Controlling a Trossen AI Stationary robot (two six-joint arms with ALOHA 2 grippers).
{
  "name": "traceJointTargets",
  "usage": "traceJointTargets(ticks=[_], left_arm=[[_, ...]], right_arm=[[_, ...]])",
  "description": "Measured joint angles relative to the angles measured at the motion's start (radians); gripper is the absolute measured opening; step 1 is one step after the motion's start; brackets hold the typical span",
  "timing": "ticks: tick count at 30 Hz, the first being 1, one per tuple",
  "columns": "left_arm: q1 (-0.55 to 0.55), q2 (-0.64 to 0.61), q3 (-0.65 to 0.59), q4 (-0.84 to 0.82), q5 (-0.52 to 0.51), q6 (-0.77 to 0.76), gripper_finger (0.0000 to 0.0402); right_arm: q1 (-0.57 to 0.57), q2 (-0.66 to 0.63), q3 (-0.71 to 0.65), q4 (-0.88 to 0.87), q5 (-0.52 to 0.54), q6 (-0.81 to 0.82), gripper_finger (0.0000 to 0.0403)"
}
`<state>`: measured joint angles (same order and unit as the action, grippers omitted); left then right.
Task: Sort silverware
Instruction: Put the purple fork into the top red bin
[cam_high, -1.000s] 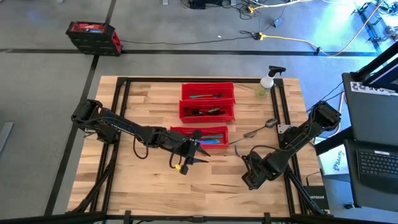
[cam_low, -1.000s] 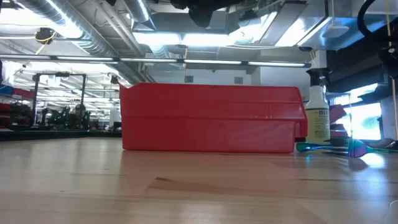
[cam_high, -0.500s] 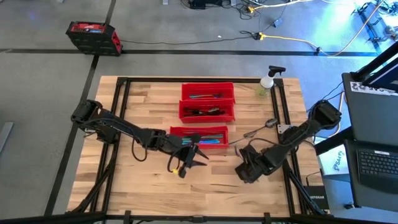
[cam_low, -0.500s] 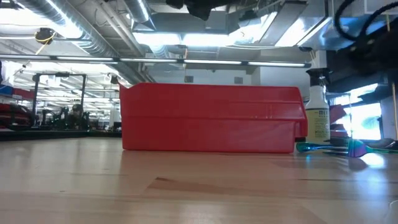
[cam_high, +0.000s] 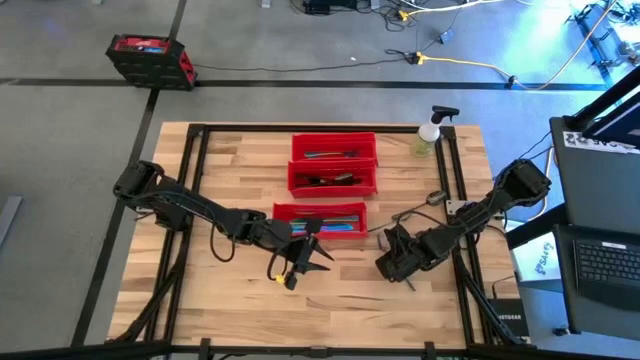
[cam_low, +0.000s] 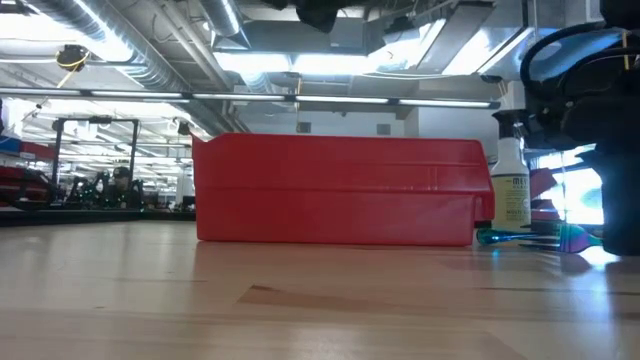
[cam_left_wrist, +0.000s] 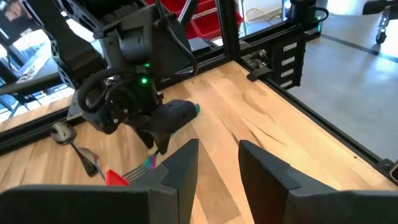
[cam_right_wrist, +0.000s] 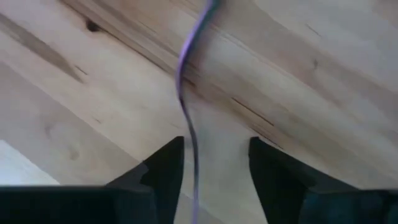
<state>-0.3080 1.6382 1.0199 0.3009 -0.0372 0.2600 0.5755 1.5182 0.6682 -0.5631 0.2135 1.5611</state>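
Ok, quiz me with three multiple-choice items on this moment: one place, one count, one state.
1. The spray bottle stands: A in a bin; B at the table's back right corner; C under the left arm.
2. Red bins on the table: A two; B three; C five.
3. The right end effector is: A shut on a fork; B out of view; C open astride a slim purple utensil.
B, the high view shows that corner; B, three lined up mid-table; C, the right wrist view shows fingers apart either side.
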Motion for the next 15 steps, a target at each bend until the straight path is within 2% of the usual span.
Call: traceJointTargets(ticks=[9, 15], left_arm=[[0.002, 0.000, -0.001, -0.031, 0.000, -0.003, 0.0102], [0.002, 0.000, -0.001, -0.029, 0.000, -0.022, 0.0102]], right_arm=[[0.000, 0.003, 0.000, 0.033, 0.003, -0.051, 0.0013], [0.009, -0.049, 0.001, 0.076, -0.034, -0.105, 0.0003]])
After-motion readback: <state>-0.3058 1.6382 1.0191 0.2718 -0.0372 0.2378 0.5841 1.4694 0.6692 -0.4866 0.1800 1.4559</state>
